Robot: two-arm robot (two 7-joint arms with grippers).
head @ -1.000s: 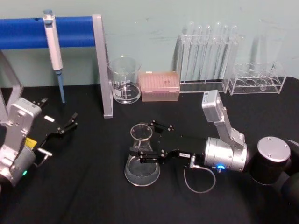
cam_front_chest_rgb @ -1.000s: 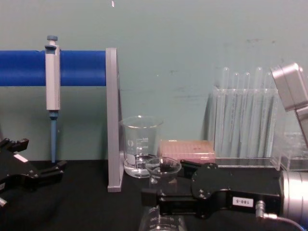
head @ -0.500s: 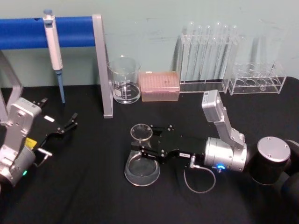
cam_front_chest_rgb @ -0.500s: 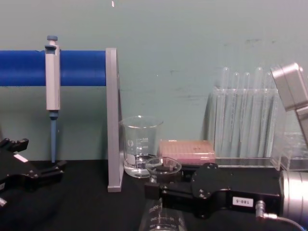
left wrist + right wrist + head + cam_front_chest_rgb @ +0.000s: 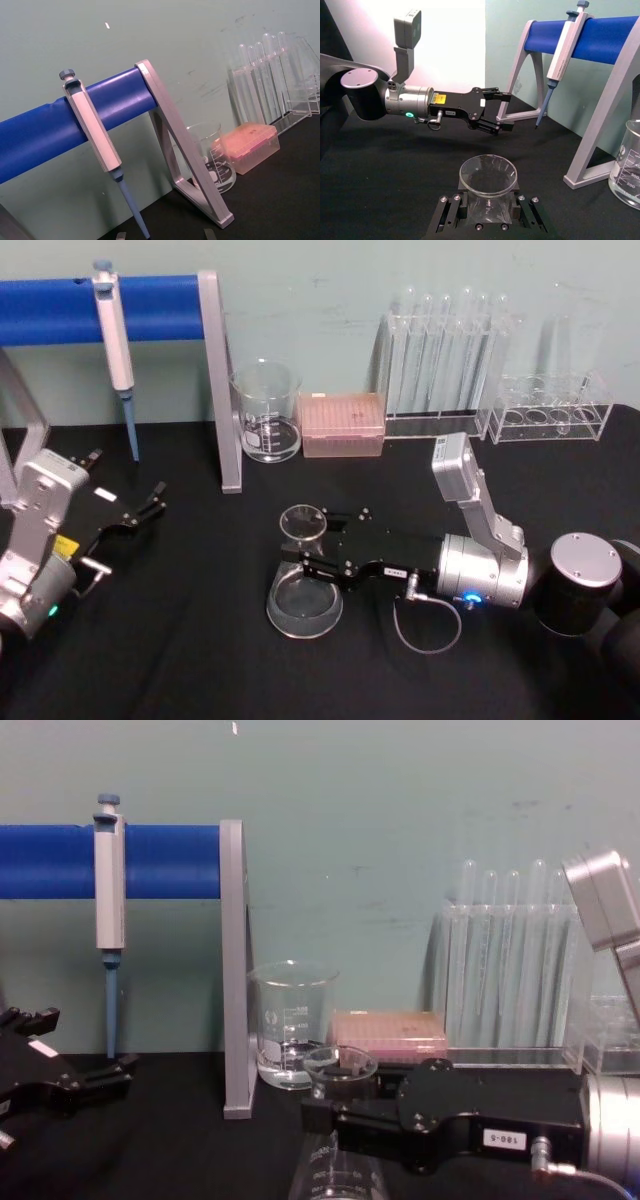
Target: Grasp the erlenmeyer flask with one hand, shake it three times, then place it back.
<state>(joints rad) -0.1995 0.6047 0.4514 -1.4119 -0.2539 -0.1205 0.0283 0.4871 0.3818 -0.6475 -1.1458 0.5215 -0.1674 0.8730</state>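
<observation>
Right gripper (image 5: 310, 545) is clamped on the erlenmeyer flask (image 5: 303, 612) neck | flask is stood base-down on the black table (image 5: 200, 660) | glass is judged light, rigid, slippery, fragile | neck hold is advised | left gripper (image 5: 135, 515) is parked unclenched.

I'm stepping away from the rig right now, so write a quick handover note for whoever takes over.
Right tool: shut on the neck of the erlenmeyer flask, whose base looks to rest on the black table.
Left tool: open, parked at the table's left side, holding nothing.
Done: the grasp.
Left: lift, three shakes, set the flask back down, release.
</observation>
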